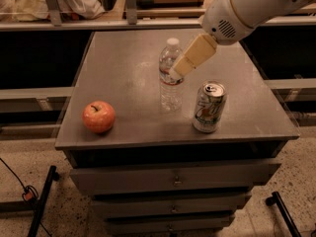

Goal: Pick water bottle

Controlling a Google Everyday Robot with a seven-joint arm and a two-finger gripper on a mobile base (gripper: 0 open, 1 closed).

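The water bottle (170, 80) stands upright near the middle of the grey table top (123, 68); it is clear and ribbed, with a white cap and a red, white and blue label band. My gripper (177, 73) reaches down from the upper right on a white arm (247, 6). Its beige tip is at the bottle's upper right side, level with the label band, and looks to touch it or overlap it. The gripper holds nothing that I can see.
A silver-green soda can (209, 106) stands just right of the bottle, near the front edge. A red apple (98, 116) sits at the front left. The table has drawers (173, 179) below, and a shelf rail (98, 23) runs behind it.
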